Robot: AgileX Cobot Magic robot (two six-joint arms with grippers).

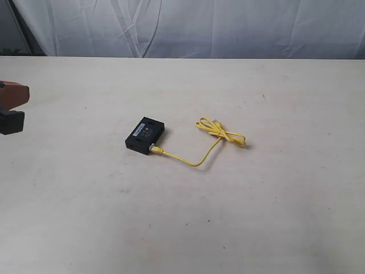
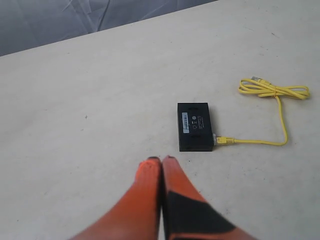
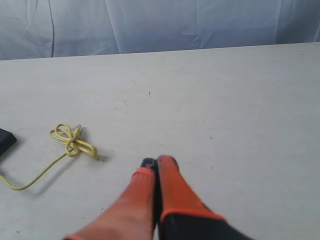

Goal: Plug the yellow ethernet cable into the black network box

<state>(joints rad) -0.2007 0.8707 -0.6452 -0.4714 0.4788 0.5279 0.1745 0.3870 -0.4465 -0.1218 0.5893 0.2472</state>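
Note:
The black network box (image 1: 145, 136) lies flat on the table, its white label strip up; the left wrist view shows the box (image 2: 195, 126) too. The yellow ethernet cable (image 1: 197, 161) has its plug (image 1: 157, 150) seated in the box's side. The cord curves off to a knotted bundle (image 1: 223, 132). My left gripper (image 2: 161, 160) hangs shut and empty, short of the box. In the exterior view only its orange and black body (image 1: 11, 108) shows at the left edge. My right gripper (image 3: 157, 162) is shut on nothing, off to the side of the bundle (image 3: 73, 140).
The beige table (image 1: 256, 217) spreads wide around the box and cable. A pale cloth backdrop (image 1: 188, 25) hangs behind the far edge. One corner of the box (image 3: 5, 140) peeks into the right wrist view.

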